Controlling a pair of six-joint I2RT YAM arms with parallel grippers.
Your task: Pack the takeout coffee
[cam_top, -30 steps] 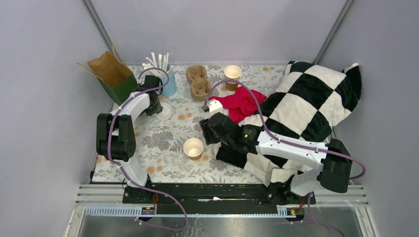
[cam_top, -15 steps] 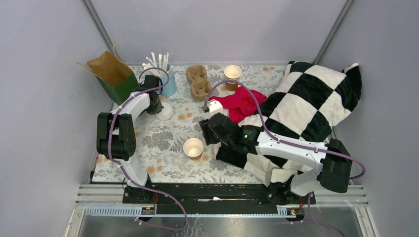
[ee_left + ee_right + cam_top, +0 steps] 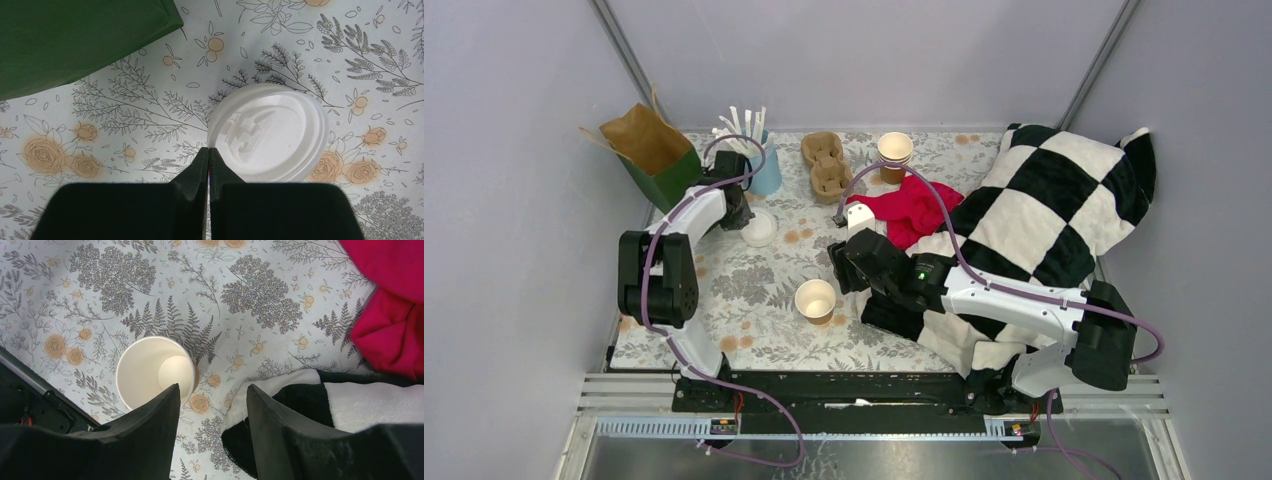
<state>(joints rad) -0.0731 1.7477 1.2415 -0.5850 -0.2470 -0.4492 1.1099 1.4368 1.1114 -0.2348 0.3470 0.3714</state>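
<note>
The takeout coffee's brown paper cup (image 3: 815,299) (image 3: 150,372) stands upright, lidless and empty, on the floral cloth near the front middle. A loose white lid (image 3: 760,227) (image 3: 272,135) lies apart from it at the back left. My left gripper (image 3: 745,221) (image 3: 208,149) is shut, its tips meeting right on the lid's near-left rim. My right gripper (image 3: 837,270) (image 3: 212,390) hovers open just right of the cup with nothing between its fingers. One of those fingers overlaps the cup's rim in the right wrist view.
A green and brown paper bag (image 3: 652,155) (image 3: 75,40) lies open at the back left, beside a blue holder of straws (image 3: 759,160). A cardboard cup carrier (image 3: 826,165), stacked cups (image 3: 894,155), a red cloth (image 3: 914,210) and a checkered blanket (image 3: 1044,220) fill the back and right.
My left gripper has closed at the lid's rim, and the lid has shifted slightly. The right arm and the cup have stayed put.
</note>
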